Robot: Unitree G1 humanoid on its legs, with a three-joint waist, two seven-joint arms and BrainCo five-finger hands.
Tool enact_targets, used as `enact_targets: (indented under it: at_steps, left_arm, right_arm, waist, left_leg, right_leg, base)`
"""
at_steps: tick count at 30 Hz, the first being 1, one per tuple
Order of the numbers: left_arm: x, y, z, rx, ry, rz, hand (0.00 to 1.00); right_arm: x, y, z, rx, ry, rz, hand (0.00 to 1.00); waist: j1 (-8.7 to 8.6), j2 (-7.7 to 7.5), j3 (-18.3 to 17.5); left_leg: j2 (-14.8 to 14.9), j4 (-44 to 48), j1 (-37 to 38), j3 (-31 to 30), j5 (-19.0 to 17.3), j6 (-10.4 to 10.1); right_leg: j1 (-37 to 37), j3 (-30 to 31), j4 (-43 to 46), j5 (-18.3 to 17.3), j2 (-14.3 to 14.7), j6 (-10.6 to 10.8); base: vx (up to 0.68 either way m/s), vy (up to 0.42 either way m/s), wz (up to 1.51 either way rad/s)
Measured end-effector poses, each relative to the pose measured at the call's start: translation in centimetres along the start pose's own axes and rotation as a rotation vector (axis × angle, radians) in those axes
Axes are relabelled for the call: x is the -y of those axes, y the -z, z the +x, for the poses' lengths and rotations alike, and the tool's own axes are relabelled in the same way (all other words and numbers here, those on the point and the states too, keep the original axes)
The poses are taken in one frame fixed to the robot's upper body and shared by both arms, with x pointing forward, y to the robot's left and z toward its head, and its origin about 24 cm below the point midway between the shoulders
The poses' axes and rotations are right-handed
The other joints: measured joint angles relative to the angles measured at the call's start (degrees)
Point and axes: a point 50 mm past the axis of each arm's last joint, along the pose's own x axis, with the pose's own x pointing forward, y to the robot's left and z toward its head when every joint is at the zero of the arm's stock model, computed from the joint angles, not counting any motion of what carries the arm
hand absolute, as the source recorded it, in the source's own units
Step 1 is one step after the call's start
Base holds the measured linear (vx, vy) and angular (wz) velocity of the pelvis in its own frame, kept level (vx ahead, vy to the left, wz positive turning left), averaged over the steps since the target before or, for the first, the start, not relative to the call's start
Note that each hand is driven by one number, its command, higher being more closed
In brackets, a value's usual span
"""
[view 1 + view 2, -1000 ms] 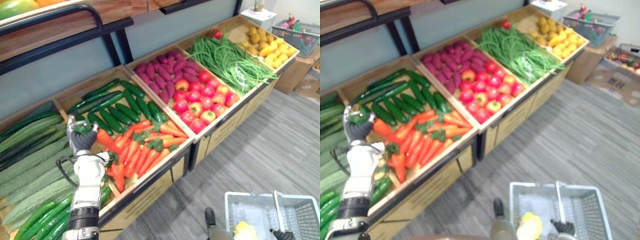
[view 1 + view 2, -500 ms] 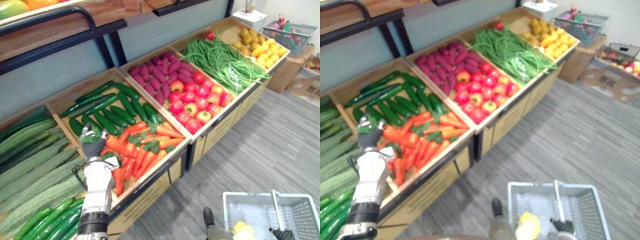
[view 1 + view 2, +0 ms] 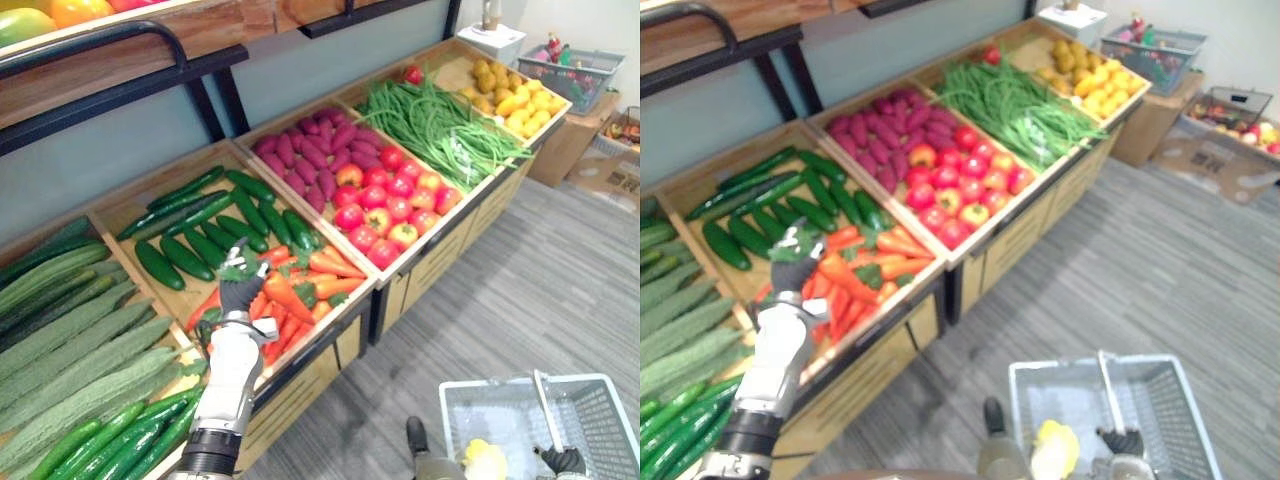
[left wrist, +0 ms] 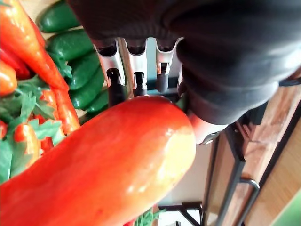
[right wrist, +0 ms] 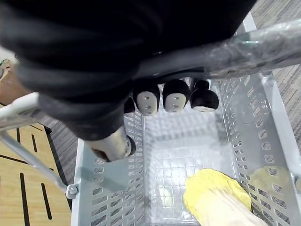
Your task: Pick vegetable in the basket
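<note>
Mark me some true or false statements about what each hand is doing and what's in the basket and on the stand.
1. The left hand holds a cucumber. False: its fingers are curled round an orange carrot.
2. The right hand grips the handle of the basket. True.
3. The basket is empty. False: a yellow item lies in it.
4. The red tomatoes lie right next to the purple vegetables. True.
</note>
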Motion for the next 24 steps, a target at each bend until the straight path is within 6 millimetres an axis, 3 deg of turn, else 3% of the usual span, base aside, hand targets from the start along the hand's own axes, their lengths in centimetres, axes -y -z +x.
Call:
enact_targets:
  at_steps: [8,14,24]
  left_arm:
    - [4.1,-1.5,-0.7,0.042,0.154,-0.136,1.0]
    - [6.8,-3.4,-1.4,0.092,0.281,-0.223,1.0]
    - [9.4,-4.6,-3.0,0.122,0.441,-0.296,1.0]
  right_arm:
    - [0.5,-1.4,0.1,0.064,0.019,-0.034,1.0]
    - [2.1,-2.2,0.4,0.09,0.06,-0.047,1.0]
    - [3.4,-4.0,0.8,0.138,0.105,-0.029,1.0]
  waist:
    - [1.47,-1.23,-0.9]
    - [2.86,-2.1,-1.5]
    - [3.44,-2.68,-1.8]
  left_leg:
    - [-0.1,1.0,-0.4,1.3,-0.1,0.1]
    - [0.4,3.1,-1.3,1.3,-0.9,0.0]
    - [0.6,3.2,-1.4,1.1,-1.1,0.0]
  right_leg:
    - [-0.7,1.5,0.0,1.0,-0.1,-0.1]
    - [-0.7,1.5,0.0,0.9,-0.2,-0.3]
    - [-0.6,1.2,0.0,1.0,-0.2,-0.1]
  base:
    - [-0.03,-0.023,-0.09]
    - [-0.05,-0.032,-0.01]
    - [0.0,-0.002,0.0]
